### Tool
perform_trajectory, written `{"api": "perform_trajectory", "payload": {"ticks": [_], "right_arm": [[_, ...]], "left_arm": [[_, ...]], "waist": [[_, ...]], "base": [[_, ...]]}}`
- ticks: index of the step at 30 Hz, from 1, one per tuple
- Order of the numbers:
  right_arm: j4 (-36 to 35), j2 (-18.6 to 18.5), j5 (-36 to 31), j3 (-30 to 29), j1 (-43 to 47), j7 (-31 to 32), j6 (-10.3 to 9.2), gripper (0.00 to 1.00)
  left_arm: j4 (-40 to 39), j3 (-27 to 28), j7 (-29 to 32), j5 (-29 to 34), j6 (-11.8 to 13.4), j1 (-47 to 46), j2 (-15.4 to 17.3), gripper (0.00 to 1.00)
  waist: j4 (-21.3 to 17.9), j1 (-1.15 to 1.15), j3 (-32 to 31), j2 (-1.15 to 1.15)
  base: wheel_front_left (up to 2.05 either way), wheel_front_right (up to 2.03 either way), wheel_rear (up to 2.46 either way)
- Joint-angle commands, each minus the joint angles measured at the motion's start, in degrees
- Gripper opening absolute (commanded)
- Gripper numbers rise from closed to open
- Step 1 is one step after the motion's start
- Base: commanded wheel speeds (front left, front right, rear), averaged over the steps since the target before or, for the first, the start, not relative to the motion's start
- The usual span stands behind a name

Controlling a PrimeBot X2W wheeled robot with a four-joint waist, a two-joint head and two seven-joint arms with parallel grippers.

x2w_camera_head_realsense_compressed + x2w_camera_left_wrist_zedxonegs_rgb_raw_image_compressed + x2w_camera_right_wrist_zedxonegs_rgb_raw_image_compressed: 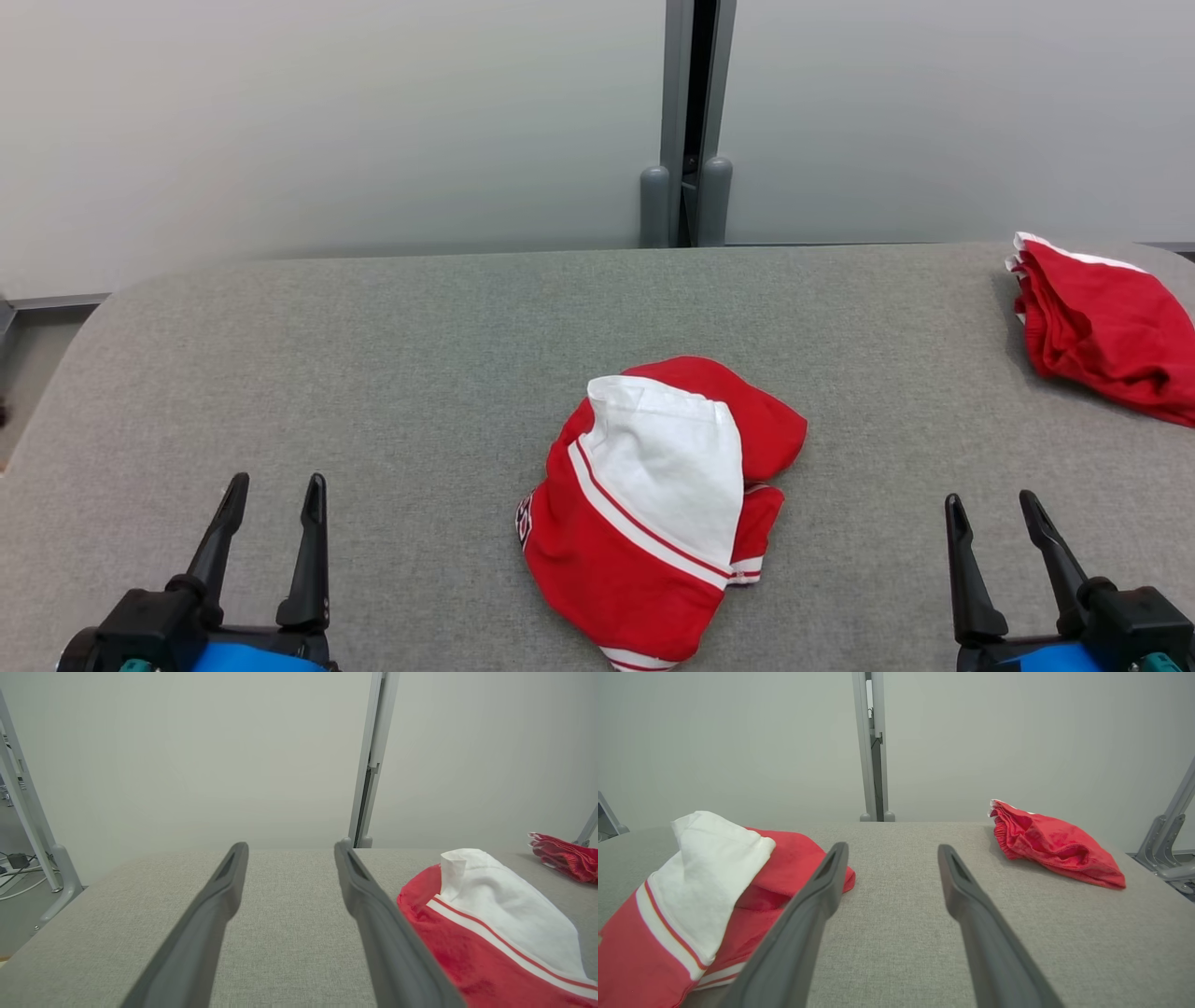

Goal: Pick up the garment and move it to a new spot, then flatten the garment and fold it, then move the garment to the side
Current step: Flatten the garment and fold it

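- The garment, red with a white panel and white stripes, lies crumpled in a heap on the grey counter, about midway across it and toward the near edge.
- A second red cloth, bunched and white-edged, lies well to the right of the garment and farther back, at the counter's right edge.
- The left pincer sits well left of the garment, its jaws spread wide and empty. The right pincer sits well right of the garment, just as wide and empty. Only bare counter lies between each pincer and the garment.
- The left wrist view shows the garment just beside that pincer's right finger. Far to the garment's left, off the counter, it shows a pale frame leg and cables on the floor.
- The right wrist view shows the garment's red fold running behind that pincer's left finger, and a grey metal bracket to the right of the second cloth.
- The head view shows a printed mark on the garment's left edge, too small to read.
- The counter is covered in grey woven fabric with rounded far corners. Pale wall panels rise behind it, and a grey post stands in the gap between them, straight behind the garment.
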Motion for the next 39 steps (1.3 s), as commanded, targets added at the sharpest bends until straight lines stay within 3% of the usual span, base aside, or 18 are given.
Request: {"api": "perform_trajectory", "payload": {"ticks": [1, 22, 30, 39], "right_arm": [[-0.37, 0.04, 0.28, -0.14, 0.77, 0.15, -0.02, 1.00], [-0.87, 0.04, 0.47, 2.74, -0.81, 1.28, -0.02, 1.00], [2.86, 0.03, 4.11, 13.58, -2.96, 1.76, -0.02, 1.00], [14.49, -0.01, 7.69, 22.21, -5.10, -0.22, -0.02, 1.00]], "left_arm": [[-0.31, 0.68, -0.26, 0.65, -0.50, 0.83, -0.36, 1.00], [1.76, 5.14, -0.26, 4.91, -4.77, 2.02, -4.45, 1.00], [2.38, 5.38, -0.26, 6.42, -6.24, -0.90, -5.66, 1.00], [3.44, 5.48, -0.26, 7.98, -7.93, -3.44, -7.50, 1.00]], "waist": [[0.32, 0.01, -0.17, 0.00], [0.91, 0.01, 0.04, 0.00], [2.20, 0.01, 2.75, 0.00], [4.81, 0.01, 6.19, 0.00]], "base": [[0.00, 0.00, 0.00], [0.00, 0.00, 0.00], [0.00, 0.00, 0.00], [0.00, 0.00, 0.00]]}}
